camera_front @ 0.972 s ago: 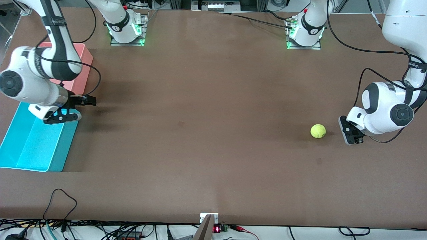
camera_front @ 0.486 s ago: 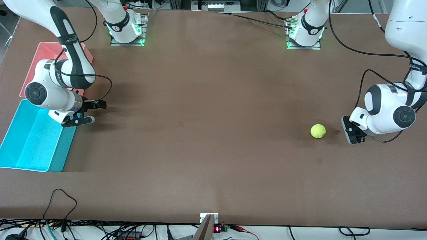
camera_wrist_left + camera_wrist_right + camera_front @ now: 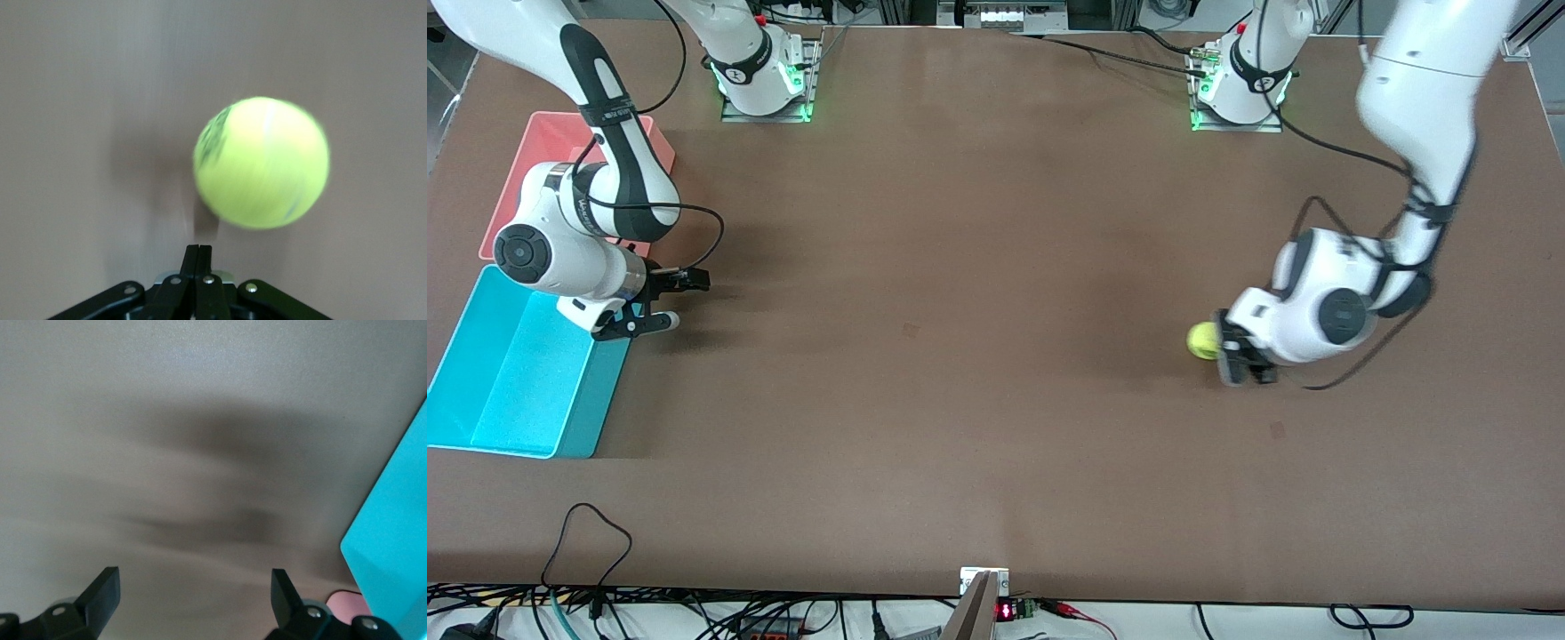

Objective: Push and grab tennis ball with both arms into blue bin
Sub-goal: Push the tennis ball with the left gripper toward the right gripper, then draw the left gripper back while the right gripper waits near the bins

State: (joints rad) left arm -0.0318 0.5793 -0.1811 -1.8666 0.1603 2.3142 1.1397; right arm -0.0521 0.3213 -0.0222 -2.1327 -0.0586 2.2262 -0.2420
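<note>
On inspection, the tennis ball (image 3: 1203,340) lay on the bare counter (image 3: 978,267) toward the left arm's end, at about 3 o'clock from the counter's centre in the front view and well apart from the blue bin (image 3: 596,400) at 9 o'clock. The left claw (image 3: 1236,356) stood low at the ball's 4 o'clock, its fingers pressed together and holding nothing. Actual contact with the ball could not be confirmed. In the left wrist view the ball (image 3: 261,162) sat off the line of the closed fingers (image 3: 199,257), which is the main hazard noted: a narrow, off-centre push would likely send the ball away at an angle instead of toward the bin. An over-firm push could roll it past the receiving arm or off the counter's edge; a weak one would strand it mid-counter, possibly out of either arm's reach. The right claw (image 3: 663,298) waited over the counter at the blue bin's 2 o'clock corner, spread wide and empty (image 3: 193,587). Closing late on a rolling ball would knock it aside. The pink bin (image 3: 534,142) adjoined the blue bin at its 12 o'clock, so a misjudged drop could land there.
</note>
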